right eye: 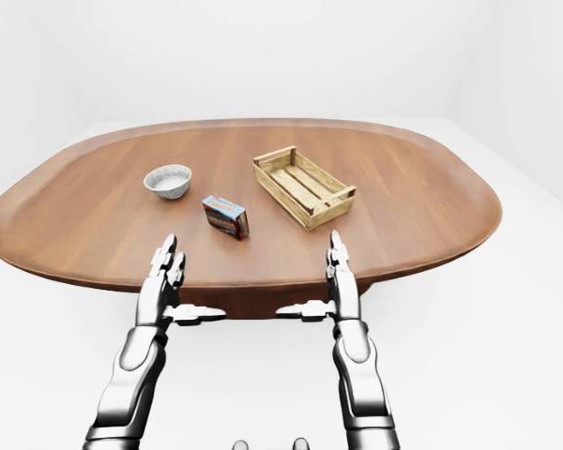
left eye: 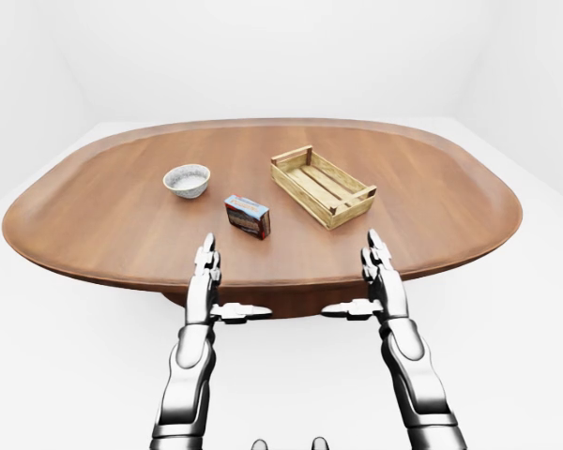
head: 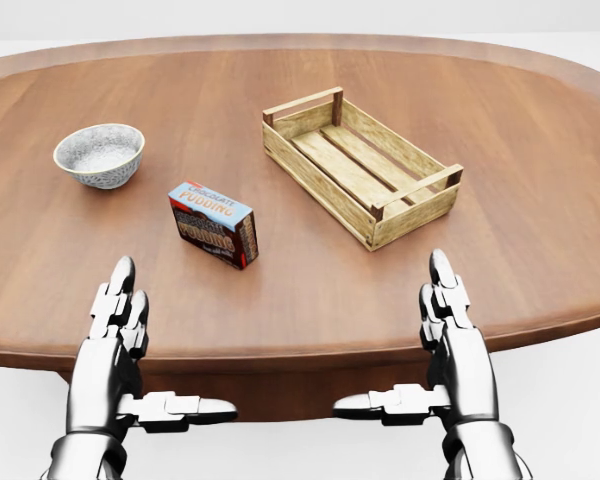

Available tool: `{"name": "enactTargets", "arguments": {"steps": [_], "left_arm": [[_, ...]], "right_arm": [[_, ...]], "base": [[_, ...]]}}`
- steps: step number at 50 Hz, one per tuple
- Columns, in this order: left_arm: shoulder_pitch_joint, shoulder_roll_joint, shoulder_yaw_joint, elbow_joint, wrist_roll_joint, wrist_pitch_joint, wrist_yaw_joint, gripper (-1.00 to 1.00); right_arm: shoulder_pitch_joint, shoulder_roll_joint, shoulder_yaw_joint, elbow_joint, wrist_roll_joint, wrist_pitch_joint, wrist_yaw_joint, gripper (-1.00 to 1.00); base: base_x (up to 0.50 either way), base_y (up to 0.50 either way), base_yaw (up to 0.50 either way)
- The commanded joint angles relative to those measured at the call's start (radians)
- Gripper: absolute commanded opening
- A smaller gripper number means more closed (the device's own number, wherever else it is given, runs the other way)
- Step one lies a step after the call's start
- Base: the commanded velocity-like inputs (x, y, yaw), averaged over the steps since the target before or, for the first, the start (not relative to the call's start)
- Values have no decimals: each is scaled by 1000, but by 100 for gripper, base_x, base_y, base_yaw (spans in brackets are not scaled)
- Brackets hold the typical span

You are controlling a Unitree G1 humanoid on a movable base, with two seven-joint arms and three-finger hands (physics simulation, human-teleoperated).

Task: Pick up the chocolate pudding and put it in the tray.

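Plainly, "CHOCOLATE PUDDING" reads on the box point(head: 213, 224) left of the wooden tray point(head: 416, 186); both hands point(head: 115, 335) point(head: 450, 330) hover spread, empty.

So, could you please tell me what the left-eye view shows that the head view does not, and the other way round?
Only the left-eye view shows the whole oval table, the white floor and walls around it, and the forearms. Only the head view shows the printed lettering on the chocolate pudding box. Both show the bowl, the empty wooden tray, and the left hand and right hand open at the table's near edge, holding nothing.
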Motion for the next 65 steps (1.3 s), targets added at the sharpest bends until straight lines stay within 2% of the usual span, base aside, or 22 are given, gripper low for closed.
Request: {"name": "enactTargets", "arguments": {"steps": [1, 8, 14, 18, 21, 23, 30, 39, 50, 58, 65], "left_arm": [[-1, 11, 23, 3, -13, 1, -21, 100], [-4, 11, 23, 14, -13, -8, -21, 100], [1, 11, 21, -1, -12, 1, -22, 100], [3, 11, 21, -5, -12, 3, -22, 100], [0, 12, 23, 5, -12, -4, -23, 100], [0, 12, 23, 7, -12, -5, -23, 100], [0, 11, 22, 1, -12, 2, -21, 100], [-1, 11, 21, 6, -11, -2, -21, 100], [-3, 12, 23, 16, -12, -9, -22, 100], [-3, 12, 22, 9, -12, -3, -21, 100], [-7, 12, 24, 18, -13, -8, -22, 100]], "right_arm": [[0, -12, -25, 10, 18, 2, 26, 100], [0, -12, -26, 14, 19, -2, 27, 100], [6, -11, -27, 3, 18, -3, 22, 100], [17, -10, -24, -20, 10, -27, 17, 100], [37, -7, -21, -66, 2, -80, 14, 100], [46, -6, -20, -94, -6, -88, 7, 100], [80, 1, -15, -192, -10, -88, 0, 100], [108, 8, -16, -316, -9, -88, -15, 100], [101, 6, -14, -285, -9, -88, -13, 100], [102, 5, -12, -294, -11, -88, -10, 100], [100, 6, -14, -286, -7, -88, -9, 100]], "base": [[0, 0, 0], [0, 0, 0], [0, 0, 0], [0, 0, 0], [0, 0, 0], [0, 0, 0], [0, 0, 0], [0, 0, 0], [0, 0, 0], [0, 0, 0], [0, 38, 0]]}}
